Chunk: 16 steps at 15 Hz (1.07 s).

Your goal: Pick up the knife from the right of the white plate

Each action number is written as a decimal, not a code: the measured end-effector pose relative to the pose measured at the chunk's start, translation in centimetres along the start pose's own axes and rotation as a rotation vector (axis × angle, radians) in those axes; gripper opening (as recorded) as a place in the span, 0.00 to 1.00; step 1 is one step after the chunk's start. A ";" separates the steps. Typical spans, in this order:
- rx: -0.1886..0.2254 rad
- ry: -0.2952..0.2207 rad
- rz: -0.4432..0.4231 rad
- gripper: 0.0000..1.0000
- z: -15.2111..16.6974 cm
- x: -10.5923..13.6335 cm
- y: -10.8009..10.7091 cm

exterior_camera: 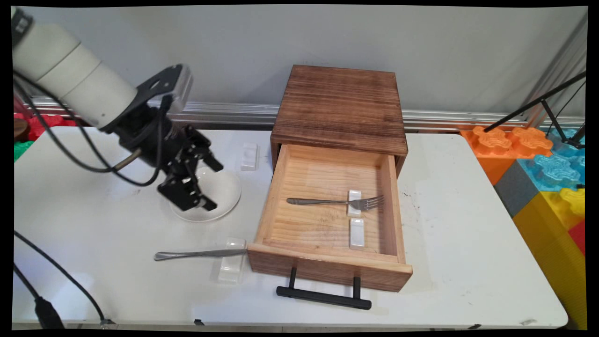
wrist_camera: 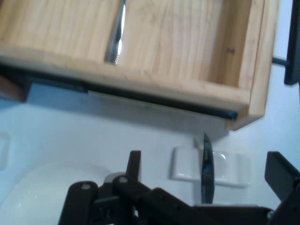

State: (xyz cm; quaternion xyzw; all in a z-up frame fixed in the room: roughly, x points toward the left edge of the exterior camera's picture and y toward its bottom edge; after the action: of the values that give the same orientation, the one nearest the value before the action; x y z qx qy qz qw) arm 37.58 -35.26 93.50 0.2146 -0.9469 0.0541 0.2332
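Hovering over knife

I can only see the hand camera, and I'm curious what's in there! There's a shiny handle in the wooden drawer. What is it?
Observer: It's a silver metal fork lying in the open light wooden drawer. Its neck rests on a small white ceramic rest.
Operator: Is anything else in the drawer?
Observer: Yes, a second small white ceramic rest lies with nothing on it, nearer the drawer's front.
Operator: Where's my gripper?
Observer: The black gripper hangs open above a knife, to the left of the drawer in the main view.
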 end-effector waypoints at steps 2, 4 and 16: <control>-0.010 -0.014 0.004 1.00 0.5 -1.6 0.1; -0.015 -0.026 0.008 1.00 1.4 -2.9 0.1; -0.022 -0.128 0.026 1.00 8.0 -7.5 0.4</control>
State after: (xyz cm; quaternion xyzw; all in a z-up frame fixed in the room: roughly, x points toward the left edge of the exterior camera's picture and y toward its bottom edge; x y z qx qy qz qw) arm 40.01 -33.65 82.95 0.2027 -0.9631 0.0328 0.1737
